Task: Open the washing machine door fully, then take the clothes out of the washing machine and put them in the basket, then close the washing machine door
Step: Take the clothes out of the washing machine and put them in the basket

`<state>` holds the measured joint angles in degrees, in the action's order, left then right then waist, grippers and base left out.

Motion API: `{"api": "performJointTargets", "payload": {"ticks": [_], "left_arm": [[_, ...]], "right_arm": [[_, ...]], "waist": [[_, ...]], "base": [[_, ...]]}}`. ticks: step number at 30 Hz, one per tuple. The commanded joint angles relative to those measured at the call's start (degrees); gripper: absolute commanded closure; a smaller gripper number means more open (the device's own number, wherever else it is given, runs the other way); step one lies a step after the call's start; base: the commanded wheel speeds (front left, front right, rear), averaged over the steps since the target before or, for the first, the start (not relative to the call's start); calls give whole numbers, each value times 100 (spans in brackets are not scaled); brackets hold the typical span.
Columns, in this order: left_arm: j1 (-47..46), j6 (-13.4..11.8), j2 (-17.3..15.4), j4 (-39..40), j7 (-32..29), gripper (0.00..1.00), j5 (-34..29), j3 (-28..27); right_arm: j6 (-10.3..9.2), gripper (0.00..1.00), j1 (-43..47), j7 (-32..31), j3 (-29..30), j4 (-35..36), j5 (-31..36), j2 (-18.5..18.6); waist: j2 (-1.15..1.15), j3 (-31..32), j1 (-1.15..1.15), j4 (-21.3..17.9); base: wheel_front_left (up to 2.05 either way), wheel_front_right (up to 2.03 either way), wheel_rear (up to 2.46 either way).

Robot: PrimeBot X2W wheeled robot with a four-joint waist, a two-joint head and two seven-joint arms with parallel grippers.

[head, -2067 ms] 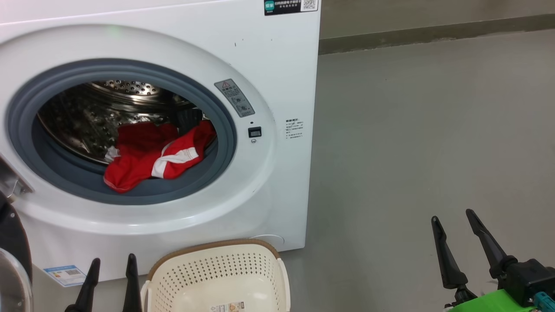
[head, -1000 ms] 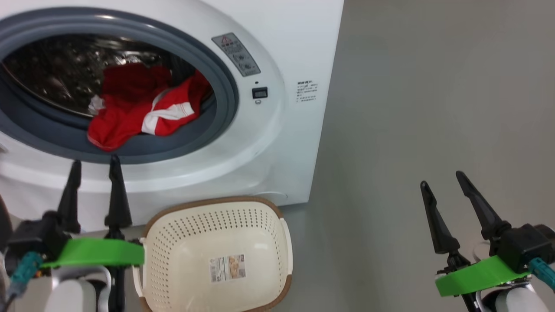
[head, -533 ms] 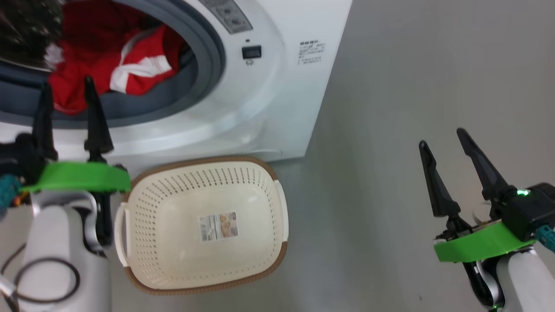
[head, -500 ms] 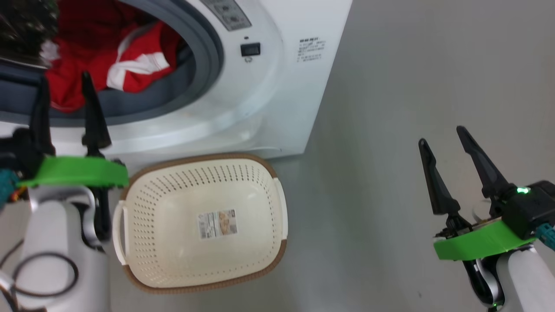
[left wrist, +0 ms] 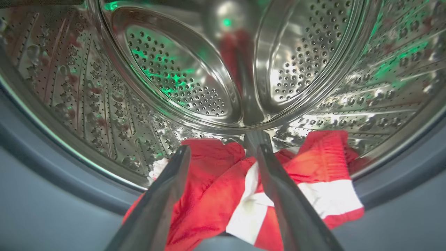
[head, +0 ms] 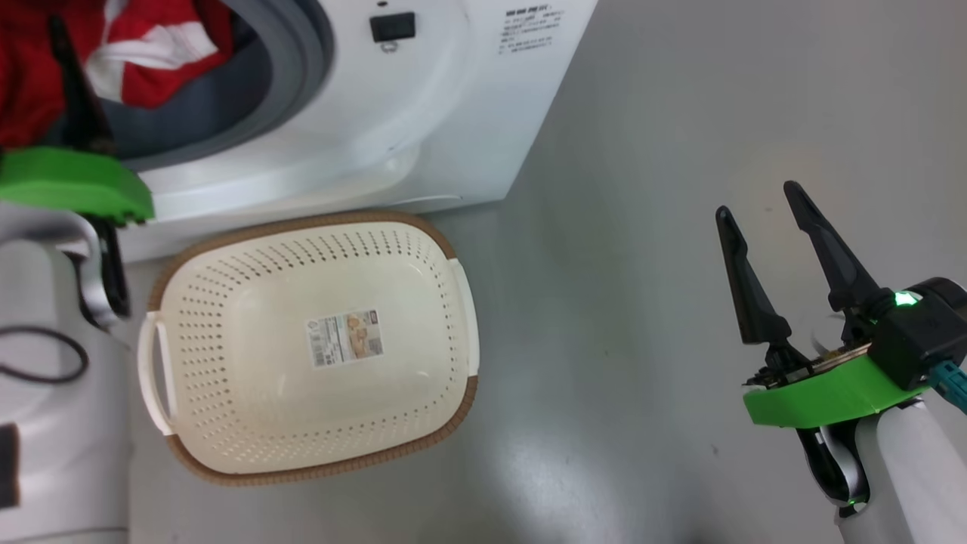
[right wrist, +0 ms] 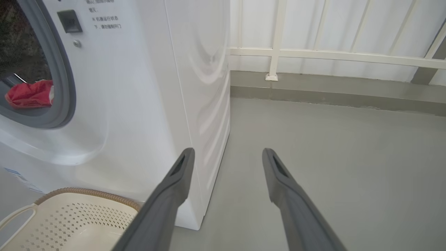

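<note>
The washing machine (head: 423, 113) stands open, and its door is out of view. Red clothes (left wrist: 216, 188) with a white stripe lie at the front of the steel drum (left wrist: 174, 69), spilling onto the grey gasket. My left gripper (left wrist: 223, 151) is open at the drum mouth, its fingertips just over the clothes and nothing between them. One of its fingers (head: 75, 98) rises in front of the clothes (head: 23, 75). The cream basket (head: 302, 224) sits empty on the floor before the machine. My right gripper (head: 755, 198) hangs open over bare floor, well to the right.
Grey floor (head: 642, 302) runs to the right of the machine. In the right wrist view the machine's white side (right wrist: 195, 87), the basket rim (right wrist: 87, 192) and the clothes (right wrist: 29, 94) show, with a white railing (right wrist: 313, 54) at the back wall.
The head camera has tilted down and shifted. My left gripper has reached forward into the drum opening, up to the clothes. The right gripper has stayed open and moved lower and across.
</note>
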<state>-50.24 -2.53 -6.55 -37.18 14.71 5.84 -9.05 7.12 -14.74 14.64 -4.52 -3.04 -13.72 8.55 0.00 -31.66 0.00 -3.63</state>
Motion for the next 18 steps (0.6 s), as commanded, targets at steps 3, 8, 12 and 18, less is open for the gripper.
{"api": "performJointTargets", "payload": {"ticks": [3,8,12,18], "left_arm": [[-442,-392,-567,-289,-140,0,-441,55],[-772,-682,-905,-586,-646,0,-849,271],[-922,-820,-1155,-734,-1161,0,-1092,404],[-907,-830,-1234,-673,-1660,0,-1100,435]], "right_arm": [[36,0,-112,36,-173,101,-44,-7],[36,0,-176,36,-237,73,-58,-67],[36,0,-219,36,-293,34,-72,-111],[36,0,-251,36,-356,-15,-88,-160]], "waist": [[0,-296,0,-144],[0,-385,0,-189],[0,-437,0,-217],[0,-485,0,-227]], "base": [[0,0,0],[0,0,0],[0,0,0],[0,0,0]]}}
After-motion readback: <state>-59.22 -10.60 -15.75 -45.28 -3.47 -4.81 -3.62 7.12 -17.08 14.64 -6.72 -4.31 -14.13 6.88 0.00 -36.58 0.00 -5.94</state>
